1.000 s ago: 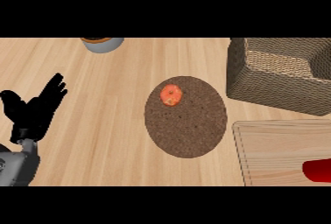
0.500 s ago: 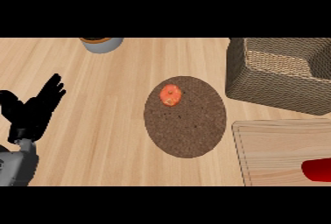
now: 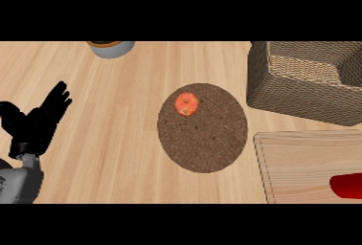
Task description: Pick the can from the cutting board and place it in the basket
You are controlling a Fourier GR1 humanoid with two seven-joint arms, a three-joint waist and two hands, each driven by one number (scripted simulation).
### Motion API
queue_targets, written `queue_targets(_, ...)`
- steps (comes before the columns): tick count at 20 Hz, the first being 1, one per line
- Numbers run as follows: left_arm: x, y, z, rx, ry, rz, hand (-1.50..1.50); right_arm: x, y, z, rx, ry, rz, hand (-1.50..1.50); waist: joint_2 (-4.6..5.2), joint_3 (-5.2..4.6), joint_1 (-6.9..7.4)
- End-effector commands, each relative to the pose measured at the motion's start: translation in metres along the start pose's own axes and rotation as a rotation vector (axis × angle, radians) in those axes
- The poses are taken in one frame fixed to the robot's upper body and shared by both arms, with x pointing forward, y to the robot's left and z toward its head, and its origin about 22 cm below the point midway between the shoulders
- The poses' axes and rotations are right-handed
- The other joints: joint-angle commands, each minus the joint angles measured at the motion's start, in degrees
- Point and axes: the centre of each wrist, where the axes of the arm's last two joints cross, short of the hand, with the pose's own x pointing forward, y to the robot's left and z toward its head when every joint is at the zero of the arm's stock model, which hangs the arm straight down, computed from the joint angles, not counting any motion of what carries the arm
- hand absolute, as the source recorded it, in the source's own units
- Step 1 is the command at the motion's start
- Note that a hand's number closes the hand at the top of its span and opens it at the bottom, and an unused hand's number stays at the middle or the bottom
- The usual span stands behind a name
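One red can (image 3: 348, 185) lies on the wooden cutting board (image 3: 304, 162) at the frame's lower right, cut off by the right edge. Above the board, at upper right, stands the woven basket (image 3: 305, 81). Mid-frame, a dark round mat (image 3: 205, 131) carries a small orange fruit (image 3: 186, 104). A grey bowl (image 3: 110, 47) sits at the top edge. At far left, the left robot hand (image 3: 37, 122) rests over the surface (image 3: 106, 119), fingers spread, holding nothing.
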Motion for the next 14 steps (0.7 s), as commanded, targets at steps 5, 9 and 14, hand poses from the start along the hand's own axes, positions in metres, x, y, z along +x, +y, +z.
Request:
queue_targets(5,-0.017,-0.014,-0.012,0.006,0.016,-0.013,0.0,0.02,0.017,-0.022,-0.011,0.056,0.071,-1.5,0.08,-0.01,-0.01)
queue_targets(9,0.001,-0.011,-0.001,0.006,0.006,0.015,0.0,0.007,0.026,-0.02,0.014,0.06,0.109,-1.5,0.01,0.01,0.07)
queue_targets(14,0.0,-0.018,-0.002,-0.005,0.013,0.004,0.0,0.004,0.056,-0.026,0.061,0.02,0.209,1.5,0.03,0.02,0.05)
